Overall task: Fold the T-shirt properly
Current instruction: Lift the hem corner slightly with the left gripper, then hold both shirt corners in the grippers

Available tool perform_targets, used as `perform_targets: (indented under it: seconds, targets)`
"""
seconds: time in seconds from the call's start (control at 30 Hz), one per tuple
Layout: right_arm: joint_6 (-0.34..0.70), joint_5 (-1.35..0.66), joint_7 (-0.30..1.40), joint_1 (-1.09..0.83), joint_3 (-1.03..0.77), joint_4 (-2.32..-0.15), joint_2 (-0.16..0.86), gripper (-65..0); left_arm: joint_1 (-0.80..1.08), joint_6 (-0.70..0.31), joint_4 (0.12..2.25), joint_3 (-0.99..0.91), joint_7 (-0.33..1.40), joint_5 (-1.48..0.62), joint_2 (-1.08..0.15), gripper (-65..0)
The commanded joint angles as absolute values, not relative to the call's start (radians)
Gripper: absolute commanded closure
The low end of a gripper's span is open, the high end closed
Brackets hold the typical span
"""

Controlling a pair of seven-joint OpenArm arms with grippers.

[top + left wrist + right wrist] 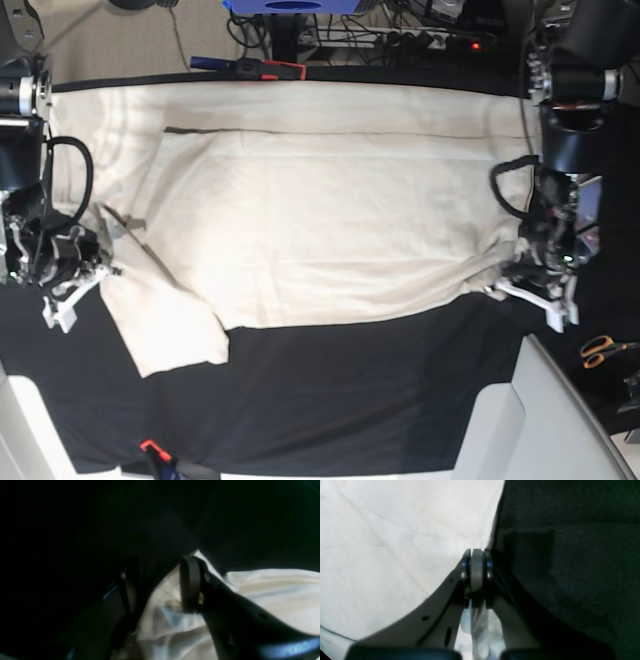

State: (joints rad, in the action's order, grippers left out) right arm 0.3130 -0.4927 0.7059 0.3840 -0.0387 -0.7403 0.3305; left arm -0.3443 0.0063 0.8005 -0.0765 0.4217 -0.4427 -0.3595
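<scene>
T-shirt (320, 220) lies flat — long axis left-right, a sleeve (165, 325) front-left

Black arms (568, 110) – looped black cables (505, 185), pale curved fingers (437, 605).

Scissors (603, 349) (orange-handled); black tablecloth (350, 400)

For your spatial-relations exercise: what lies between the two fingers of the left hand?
In the left wrist view, T-shirt fabric and black tablecloth show between the left hand fingers; the T-shirt lies beside and under one finger.
</scene>
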Motion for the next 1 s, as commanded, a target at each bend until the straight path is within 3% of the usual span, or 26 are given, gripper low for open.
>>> perform_targets:
  seconds: [0.0,0.23,0.37,0.57,0.7,0.97]
  targets:
    - [0.318,-0.506,0.693,0.412,-0.039,-0.757,0.346,-0.2,-0.358,0.012,0.84,-0.085,0.417,-0.44,-0.384,-26.0]
    - [0.318,-0.506,0.694,0.41,-0.039,-0.757,0.344,-0.2,-0.357,-0.004,0.863,-0.087,0.438,-0.447,-0.401,-26.0]
    - [0.318,-0.506,0.694,0.41,-0.039,-0.757,0.349,-0.2,-0.357,-0.165,0.845,-0.107,0.438,-0.447,-0.414,-26.0]
    - [0.318,-0.506,0.694,0.409,-0.039,-0.757,0.351,-0.2,-0.371,-0.294,0.685,-0.286,0.429,-0.44,-0.415,-26.0]
    - [0.318,-0.506,0.696,0.41,-0.039,-0.757,0.348,-0.2,-0.397,-0.404,0.625,-0.292,0.429,-0.438,-0.415,-26.0]
    - [0.318,-0.506,0.696,0.41,-0.039,-0.757,0.348,-0.2,-0.39,-0.418,0.619,-0.289,0.366,-0.438,-0.41,-26.0]
